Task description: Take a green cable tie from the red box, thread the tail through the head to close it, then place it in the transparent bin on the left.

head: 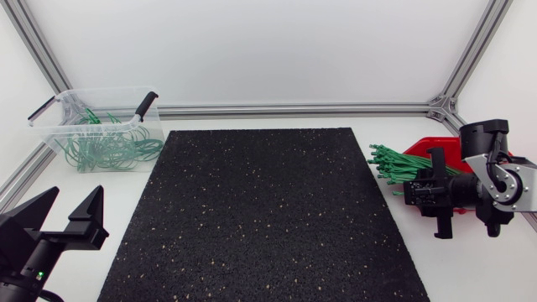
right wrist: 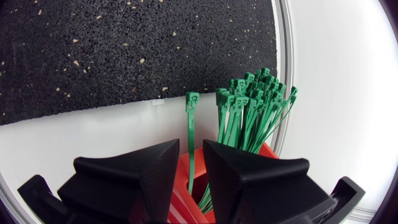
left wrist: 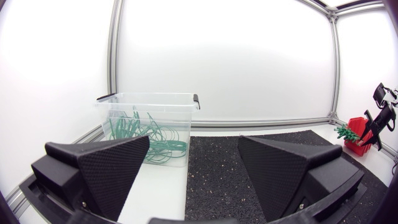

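The red box (head: pixel 438 148) stands at the table's right edge, with a bundle of green cable ties (head: pixel 393 164) sticking out of it toward the mat. My right gripper (head: pixel 409 195) is over the box's near end. In the right wrist view one green cable tie (right wrist: pixel 191 124) stands apart from the bundle (right wrist: pixel 252 106) and runs between the fingers of the right gripper (right wrist: pixel 191 146). They leave a narrow gap on either side of it, so it is open. My left gripper (head: pixel 67 205) hangs wide open and empty at the front left, short of the transparent bin (head: pixel 59 126).
A black speckled mat (head: pixel 260 210) covers the middle of the table. The bin (left wrist: pixel 149 99) holds several looped green ties (left wrist: pixel 143 134) and has black handles. Aluminium frame rails run along the back and sides. White tabletop lies between mat and box.
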Robot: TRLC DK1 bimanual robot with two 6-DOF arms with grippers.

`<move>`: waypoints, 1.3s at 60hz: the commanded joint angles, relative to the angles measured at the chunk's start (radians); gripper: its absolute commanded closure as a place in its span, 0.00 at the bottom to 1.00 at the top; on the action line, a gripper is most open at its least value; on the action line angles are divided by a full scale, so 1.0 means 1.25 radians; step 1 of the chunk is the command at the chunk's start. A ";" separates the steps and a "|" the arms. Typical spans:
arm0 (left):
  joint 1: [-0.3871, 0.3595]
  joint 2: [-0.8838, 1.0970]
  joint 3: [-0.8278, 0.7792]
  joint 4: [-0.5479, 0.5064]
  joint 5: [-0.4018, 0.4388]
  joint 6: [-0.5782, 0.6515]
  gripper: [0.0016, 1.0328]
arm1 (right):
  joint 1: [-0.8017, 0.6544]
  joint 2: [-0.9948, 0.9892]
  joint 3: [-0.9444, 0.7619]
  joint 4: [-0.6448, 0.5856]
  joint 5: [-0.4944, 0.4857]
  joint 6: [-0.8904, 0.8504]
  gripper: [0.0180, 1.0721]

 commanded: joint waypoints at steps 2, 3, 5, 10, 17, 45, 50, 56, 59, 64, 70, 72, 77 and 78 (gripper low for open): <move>0.001 -0.002 -0.031 -0.022 0.002 -0.011 0.04 | -0.005 0.005 -0.025 0.012 0.011 -0.031 0.76; 0.001 -0.002 -0.031 -0.022 0.002 -0.011 0.04 | -0.006 0.005 -0.026 0.012 0.011 -0.032 0.76; 0.001 -0.002 -0.031 -0.022 0.002 -0.011 0.04 | -0.007 0.005 -0.027 0.015 0.012 -0.034 0.76; 0.001 -0.002 -0.031 -0.022 0.001 -0.011 0.04 | -0.008 0.011 -0.032 0.036 0.020 -0.036 0.77; 0.003 -0.002 -0.031 -0.022 0.002 -0.011 0.04 | -0.008 0.022 -0.040 0.068 0.031 -0.043 0.79; 0.006 -0.002 -0.031 -0.022 0.002 -0.011 0.04 | -0.003 0.008 -0.053 0.075 0.033 -0.070 0.94; 0.008 -0.002 -0.031 -0.022 0.002 -0.011 0.04 | -0.003 -0.004 -0.056 0.075 0.034 -0.069 0.94; 0.008 -0.002 -0.031 -0.022 0.002 -0.011 0.04 | -0.003 -0.026 -0.054 0.074 0.033 -0.064 0.94; 0.006 -0.002 -0.031 -0.022 0.001 -0.011 0.04 | -0.002 -0.041 -0.054 0.071 0.032 -0.062 0.94; 0.006 -0.002 -0.031 -0.022 0.002 -0.011 0.04 | 0.001 -0.074 -0.053 0.060 0.032 -0.061 0.94; 0.006 -0.002 -0.031 -0.022 0.002 -0.011 0.04 | 0.011 -0.133 -0.047 0.031 0.030 -0.051 0.94; 0.004 -0.002 -0.031 -0.022 0.002 -0.011 0.04 | 0.017 -0.160 -0.041 0.016 0.028 -0.042 0.94; 0.000 -0.003 -0.031 -0.022 0.002 -0.011 0.04 | 0.043 -0.227 -0.015 -0.040 0.021 -0.007 0.94; 0.000 -0.004 -0.031 -0.022 0.002 -0.011 0.04 | 0.051 -0.246 -0.009 -0.050 0.017 0.009 0.94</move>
